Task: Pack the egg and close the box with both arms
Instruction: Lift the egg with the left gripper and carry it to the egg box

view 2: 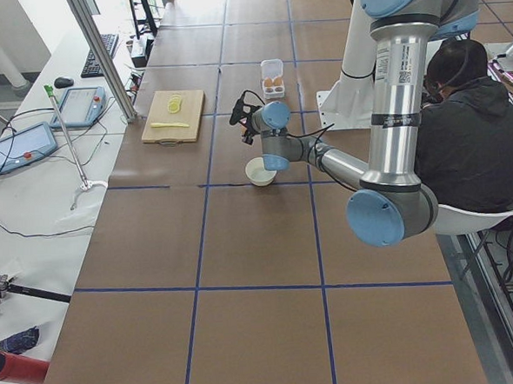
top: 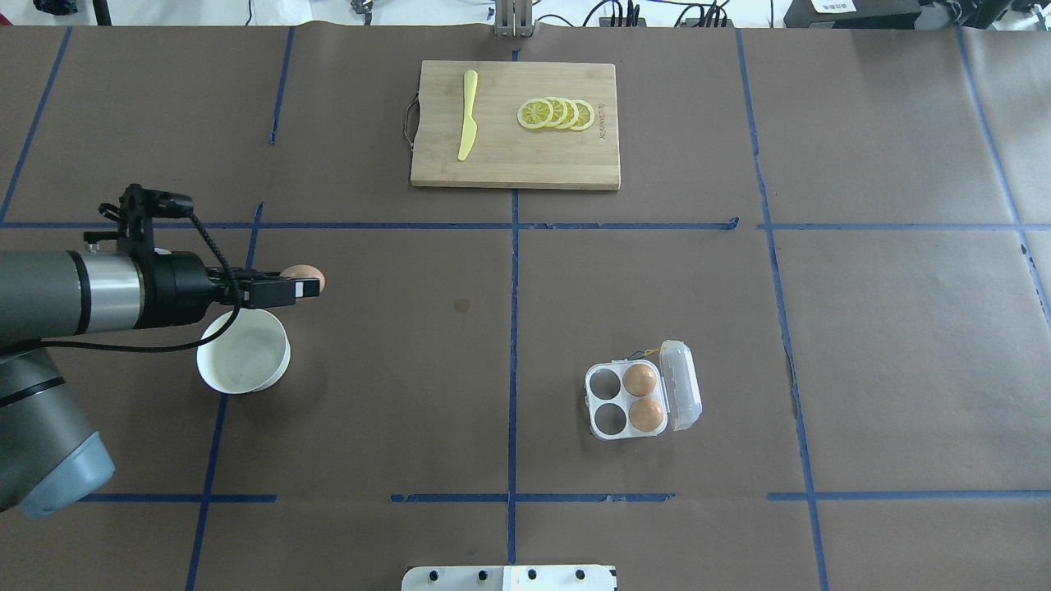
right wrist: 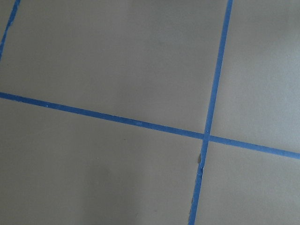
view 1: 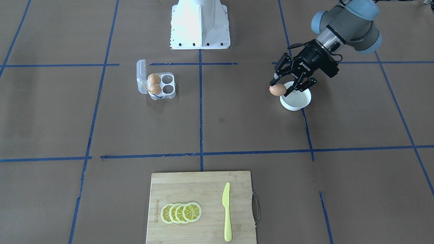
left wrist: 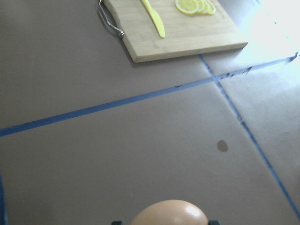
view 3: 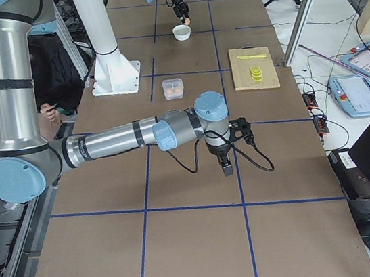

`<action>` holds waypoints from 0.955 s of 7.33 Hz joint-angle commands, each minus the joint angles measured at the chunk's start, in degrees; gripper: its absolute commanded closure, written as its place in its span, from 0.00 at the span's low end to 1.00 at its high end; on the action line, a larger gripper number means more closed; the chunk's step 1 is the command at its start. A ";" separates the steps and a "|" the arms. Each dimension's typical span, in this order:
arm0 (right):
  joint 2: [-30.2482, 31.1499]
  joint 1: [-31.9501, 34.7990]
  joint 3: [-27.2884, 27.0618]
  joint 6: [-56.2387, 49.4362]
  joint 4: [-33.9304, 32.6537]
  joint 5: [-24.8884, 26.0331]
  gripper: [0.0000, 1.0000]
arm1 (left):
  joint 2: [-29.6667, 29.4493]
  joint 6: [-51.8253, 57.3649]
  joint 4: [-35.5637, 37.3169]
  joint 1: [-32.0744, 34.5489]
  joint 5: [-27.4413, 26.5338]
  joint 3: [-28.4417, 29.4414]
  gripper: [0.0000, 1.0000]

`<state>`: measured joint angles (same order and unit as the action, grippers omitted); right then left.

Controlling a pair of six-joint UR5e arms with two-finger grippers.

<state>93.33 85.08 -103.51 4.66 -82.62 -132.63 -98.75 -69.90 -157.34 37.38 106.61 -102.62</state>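
My left gripper [top: 309, 286] is shut on an orange-brown egg [top: 300, 273] and holds it above the table, just beyond the white bowl [top: 244, 351]. The held egg also shows in the front view [view 1: 277, 89] and at the bottom of the left wrist view [left wrist: 168, 213]. The clear box [top: 606, 400] lies open right of centre, its lid [top: 681, 386] folded out. Two eggs [top: 640, 379] fill the cells next to the lid; the other two cells are empty. My right gripper [view 3: 227, 168] shows only in the exterior right view, low over bare table; it is open.
A wooden cutting board [top: 515, 156] at the far middle carries a yellow knife [top: 467, 115] and lemon slices [top: 557, 113]. The white pedestal base [view 1: 200, 25] stands at the robot's side. A seated person [view 2: 466, 136] is beside the table.
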 commanded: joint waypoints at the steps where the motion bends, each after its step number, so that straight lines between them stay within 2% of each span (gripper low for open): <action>1: 0.18 0.00 -0.11 -0.09 0.09 0.00 0.00 | -10.20 -12.68 -1.04 -4.65 -5.84 3.74 0.79; 3: 0.09 0.00 -0.02 -0.09 0.00 0.00 0.00 | -19.42 -14.74 -1.30 -16.24 -20.85 9.16 0.79; 4: 0.01 0.00 0.06 -0.09 0.00 0.09 0.00 | -25.47 -14.56 -1.30 -18.47 -23.01 13.81 0.79; 5: 0.01 0.00 0.06 0.00 0.00 0.09 0.00 | -27.62 -14.22 -1.56 -19.27 -23.38 17.16 0.79; 6: -0.08 0.00 0.15 0.00 0.00 0.09 0.00 | -28.07 -13.08 -2.09 -20.41 -23.38 17.54 0.79; 7: -0.26 0.00 0.24 -0.09 0.00 0.09 0.00 | -28.16 -12.63 -2.27 -22.68 -25.73 19.20 0.79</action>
<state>93.24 85.08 -103.37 4.63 -82.62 -132.54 -126.14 -83.27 -159.27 17.07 82.91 -85.42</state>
